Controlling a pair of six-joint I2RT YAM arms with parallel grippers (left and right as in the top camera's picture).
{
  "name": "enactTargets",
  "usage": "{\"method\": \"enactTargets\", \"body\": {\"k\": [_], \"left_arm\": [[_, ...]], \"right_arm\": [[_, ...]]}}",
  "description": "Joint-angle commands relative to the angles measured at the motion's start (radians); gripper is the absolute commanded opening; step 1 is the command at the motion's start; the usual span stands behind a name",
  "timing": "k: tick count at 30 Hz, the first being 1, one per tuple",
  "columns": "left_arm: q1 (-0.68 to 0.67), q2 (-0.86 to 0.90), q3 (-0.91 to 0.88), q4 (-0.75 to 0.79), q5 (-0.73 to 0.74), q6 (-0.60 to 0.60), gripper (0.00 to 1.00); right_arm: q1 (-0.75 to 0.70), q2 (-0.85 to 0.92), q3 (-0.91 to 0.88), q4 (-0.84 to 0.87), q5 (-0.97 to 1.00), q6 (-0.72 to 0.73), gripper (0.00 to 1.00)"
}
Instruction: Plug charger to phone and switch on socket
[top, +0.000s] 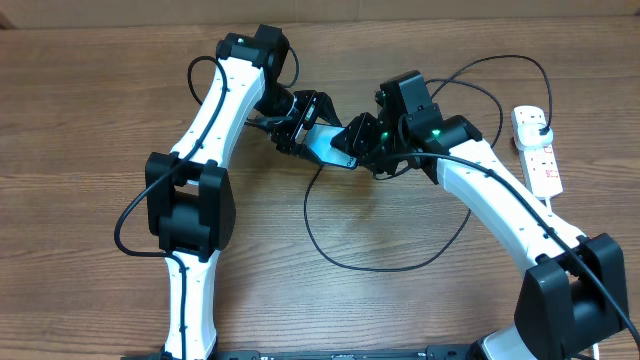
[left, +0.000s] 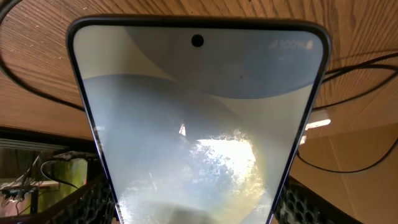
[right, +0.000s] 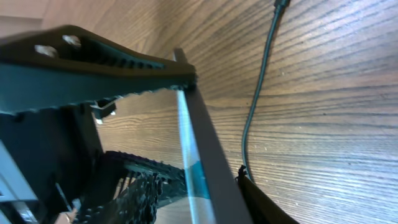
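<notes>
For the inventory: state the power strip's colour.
White, with small red switch marks; the power strip shows best in the overhead view.

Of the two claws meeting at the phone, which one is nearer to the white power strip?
The right claw. The power strip lies beside its arm, while the left claw is on the far side of the phone from it.

The phone (left: 199, 124) screen faintly reads 100%.
</notes>
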Motion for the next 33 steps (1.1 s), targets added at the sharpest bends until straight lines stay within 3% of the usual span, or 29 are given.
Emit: {"method": "enactTargets", "body": {"k": [1, 33], "left_arm": [[-0.007, 0.001, 0.028, 0.000, 0.020, -0.017, 0.58], [-0.007, 0.001, 0.028, 0.000, 0.021, -0.017, 0.59]], "right_arm": [[0.001, 0.005, 0.026, 0.015, 0.002, 0.010, 0.40], [0.001, 0.026, 0.019, 0.035, 0.013, 0.032, 0.37]]}}
